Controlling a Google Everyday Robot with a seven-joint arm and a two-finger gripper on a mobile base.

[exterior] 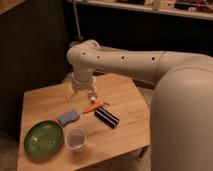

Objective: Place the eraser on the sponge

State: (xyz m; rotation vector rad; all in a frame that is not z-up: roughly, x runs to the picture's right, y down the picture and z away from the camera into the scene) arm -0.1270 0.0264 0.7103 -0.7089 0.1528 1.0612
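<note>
The eraser (106, 117), a black block with thin white stripes, lies on the wooden table (45, 97) right of centre. The sponge (68, 117), a small blue-grey pad with a dark grey edge, lies to its left, apart from it. My gripper (81, 95) hangs above the table, a little behind and between the two, touching neither. Nothing shows between its fingers (93, 93). My white arm (125, 62) reaches in from the right.
A green plate (43, 138) sits at the front left, a clear cup (76, 138) right beside it. A thin orange stick (95, 106) lies just behind the eraser. The table's edge drops off to the right.
</note>
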